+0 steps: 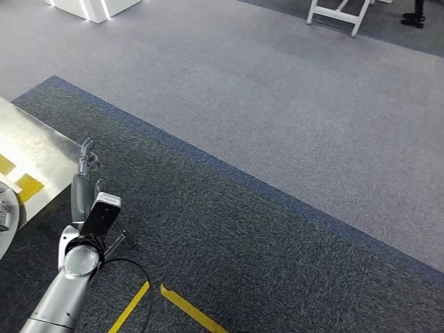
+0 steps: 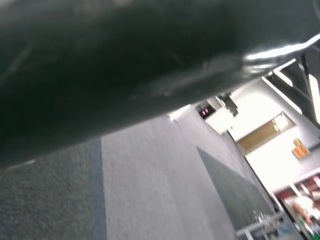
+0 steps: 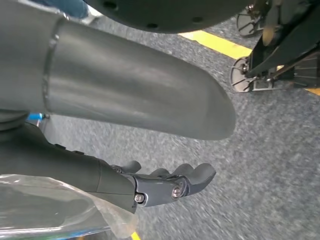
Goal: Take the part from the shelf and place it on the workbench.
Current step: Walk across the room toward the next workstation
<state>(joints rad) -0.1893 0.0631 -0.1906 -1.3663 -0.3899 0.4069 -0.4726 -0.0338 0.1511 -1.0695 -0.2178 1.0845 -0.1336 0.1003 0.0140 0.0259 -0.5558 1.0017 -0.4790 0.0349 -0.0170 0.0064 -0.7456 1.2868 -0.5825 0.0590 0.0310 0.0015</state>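
At the left edge of the head view stands the steel workbench (image 1: 37,149), marked with yellow tape. On it, cut by the picture's edge, lies a grey round metal part (image 1: 4,215). My left hand (image 1: 84,170) is raised beside the bench's near corner, fingers pointing up and apart, with nothing seen in it. It is a little to the right of the part and not touching it. My right hand (image 3: 166,182) hangs low over the dark carpet, fingers stretched out straight and holding nothing. A clear plastic sheet (image 3: 45,210) shows under its wrist.
Yellow tape lines (image 1: 189,309) and a black cable (image 1: 139,274) lie on the dark carpet by my left arm. A white frame (image 1: 335,14) is far off on the grey carpet, and a person's shoes (image 1: 413,17) are on the dark carpet beyond it. A dark wheeled stand (image 3: 271,60) sits near my right hand.
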